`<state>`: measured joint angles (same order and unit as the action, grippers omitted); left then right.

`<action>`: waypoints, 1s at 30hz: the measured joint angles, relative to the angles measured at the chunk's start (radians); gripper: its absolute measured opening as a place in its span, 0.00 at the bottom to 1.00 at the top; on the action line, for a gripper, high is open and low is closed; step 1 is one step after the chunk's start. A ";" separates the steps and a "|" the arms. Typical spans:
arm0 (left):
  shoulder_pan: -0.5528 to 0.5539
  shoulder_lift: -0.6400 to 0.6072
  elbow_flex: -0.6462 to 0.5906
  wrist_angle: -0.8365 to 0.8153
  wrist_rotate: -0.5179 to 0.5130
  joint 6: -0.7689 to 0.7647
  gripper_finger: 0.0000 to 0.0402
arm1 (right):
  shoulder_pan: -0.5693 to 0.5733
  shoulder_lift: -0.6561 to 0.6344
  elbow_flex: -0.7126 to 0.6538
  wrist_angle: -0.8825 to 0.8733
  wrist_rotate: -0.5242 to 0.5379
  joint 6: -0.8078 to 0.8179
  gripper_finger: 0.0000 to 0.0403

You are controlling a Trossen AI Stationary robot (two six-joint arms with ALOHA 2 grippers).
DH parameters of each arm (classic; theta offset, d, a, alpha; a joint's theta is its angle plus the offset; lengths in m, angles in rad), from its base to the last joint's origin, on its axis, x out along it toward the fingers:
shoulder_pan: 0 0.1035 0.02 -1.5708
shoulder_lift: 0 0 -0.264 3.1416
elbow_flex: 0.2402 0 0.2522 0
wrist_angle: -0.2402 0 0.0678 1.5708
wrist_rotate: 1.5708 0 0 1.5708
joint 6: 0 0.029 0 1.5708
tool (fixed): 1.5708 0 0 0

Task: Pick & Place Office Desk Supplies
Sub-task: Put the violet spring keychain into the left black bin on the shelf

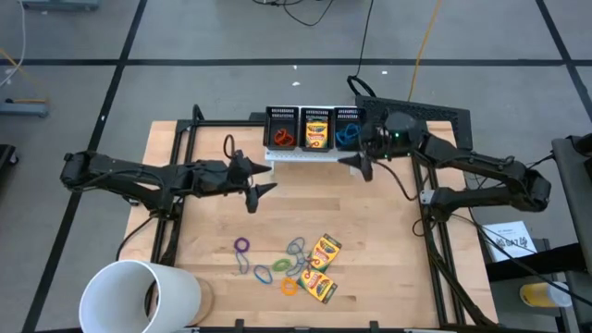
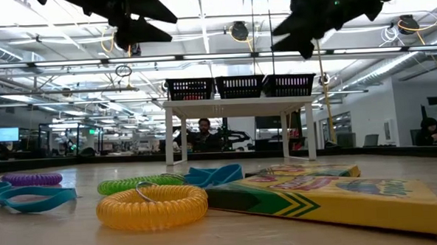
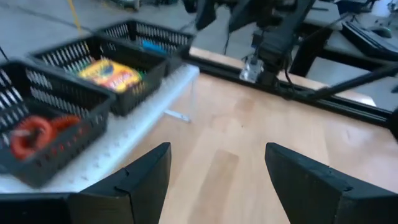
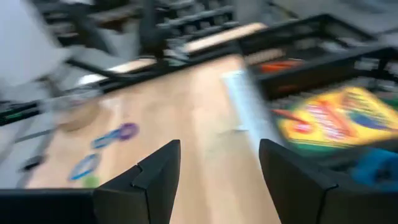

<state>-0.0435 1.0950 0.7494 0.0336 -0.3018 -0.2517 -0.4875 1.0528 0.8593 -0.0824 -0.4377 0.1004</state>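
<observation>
Yellow coil band (image 2: 152, 205), green-yellow crayon box (image 2: 333, 199), lettering unreadable

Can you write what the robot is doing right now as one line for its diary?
left gripper: open, empty, mid-table | right gripper: open, empty, by bins | crayon boxes, bands: loose on table

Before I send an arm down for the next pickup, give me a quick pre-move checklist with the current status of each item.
1. left gripper open and holding nothing: ok.
2. right gripper open and holding nothing: ok.
3. Supplies left to pick: ok; two crayon boxes and loose rubber-band loops lie on the table's near side.
4. Both grippers clear of the pile: ok; they hang above the table, up near the bins.
5. Sorting so far: ok; the left bin holds red-orange bands, the middle bin a crayon box, the right bin blue ones.
6. Bands tangled together: cannot tell.
</observation>
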 joint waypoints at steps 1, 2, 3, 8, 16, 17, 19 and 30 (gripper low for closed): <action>-0.001 0.002 0.000 -0.010 0.016 -0.012 0.67 | 0.014 0.000 0.000 0.003 -0.023 -0.003 0.52; -0.003 0.007 0.000 -0.014 0.034 -0.019 0.67 | 0.028 -0.001 0.000 0.003 -0.045 -0.013 0.52; -0.006 0.012 0.000 -0.018 0.057 -0.021 0.67 | 0.042 -0.002 0.000 0.002 -0.070 -0.030 0.52; -0.048 0.066 0.000 -0.020 0.177 -0.015 0.67 | 0.131 -0.004 0.000 0.003 -0.169 -0.113 0.52; -0.115 0.207 0.000 -0.027 0.180 -0.027 0.67 | 0.289 -0.004 -0.004 0.004 -0.167 -0.130 0.52; -0.121 0.216 0.001 -0.042 0.181 -0.054 0.67 | 0.309 -0.004 -0.010 0.006 -0.167 -0.133 0.52; -0.138 0.221 0.011 -0.126 0.186 -0.126 0.67 | 0.346 -0.004 -0.029 0.005 -0.167 -0.143 0.52; -0.372 0.198 0.010 -0.581 0.089 -0.655 0.67 | 0.418 -0.009 -0.153 0.100 -0.166 -0.147 0.52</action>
<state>-0.4151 1.2925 0.7591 -0.5472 -0.2127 -0.9066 -0.0700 1.0443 0.7060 0.0178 -0.6041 -0.0467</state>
